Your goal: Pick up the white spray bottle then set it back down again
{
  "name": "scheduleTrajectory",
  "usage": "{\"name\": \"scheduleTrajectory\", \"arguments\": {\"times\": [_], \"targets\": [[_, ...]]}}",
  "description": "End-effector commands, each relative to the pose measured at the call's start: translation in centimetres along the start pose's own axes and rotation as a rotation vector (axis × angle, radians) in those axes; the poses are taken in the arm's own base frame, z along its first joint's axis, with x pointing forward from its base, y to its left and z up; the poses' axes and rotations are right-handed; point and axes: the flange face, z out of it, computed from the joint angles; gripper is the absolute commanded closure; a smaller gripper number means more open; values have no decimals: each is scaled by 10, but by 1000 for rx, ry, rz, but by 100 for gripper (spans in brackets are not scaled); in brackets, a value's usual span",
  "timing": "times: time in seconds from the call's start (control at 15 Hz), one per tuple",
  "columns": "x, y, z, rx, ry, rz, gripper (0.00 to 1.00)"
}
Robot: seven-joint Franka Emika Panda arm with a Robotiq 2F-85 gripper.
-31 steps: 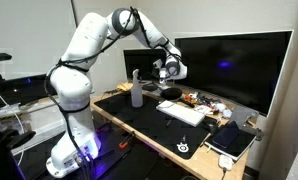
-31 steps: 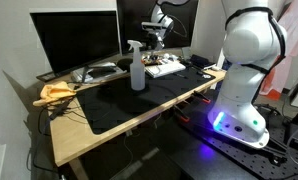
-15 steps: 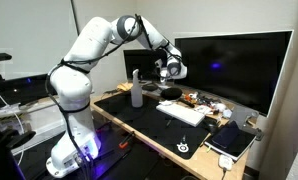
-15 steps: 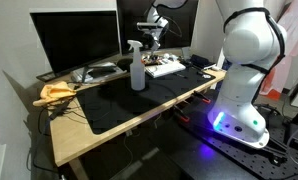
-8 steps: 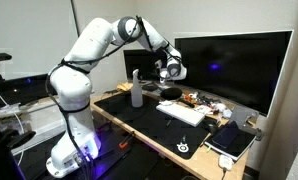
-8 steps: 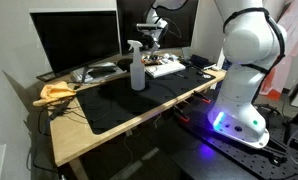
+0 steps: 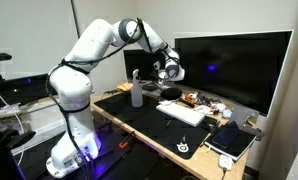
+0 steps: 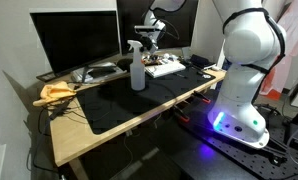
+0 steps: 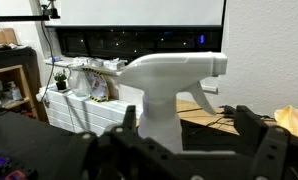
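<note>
The gripper [image 9: 176,142] is hanging open, and the white spray bottle [image 9: 175,80] just ahead is looking light and slippery, so grabbing its neck seems best.

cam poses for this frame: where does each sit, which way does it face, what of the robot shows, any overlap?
Exterior view: off a desk corner, facing the monitor; whole arm shows, base to gripper.
Exterior view: off another side, facing across the desk; base and gripper show, upper arm cropped.
Wrist view: faces the white spray bottle close up; blurred fingers flank it.
Shared: all three show the bottle.
</note>
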Motion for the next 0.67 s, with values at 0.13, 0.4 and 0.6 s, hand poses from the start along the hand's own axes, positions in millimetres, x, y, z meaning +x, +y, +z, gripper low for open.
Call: {"name": "scheduleTrajectory", "arguments": {"times": [0.13,0.4,0.6], "targets": [[-5,-7,-1,-21,0,10,0],[-6,-9,-2,-21,6,4,0],[-8,-11,-2,-24,9,3,0]]}}
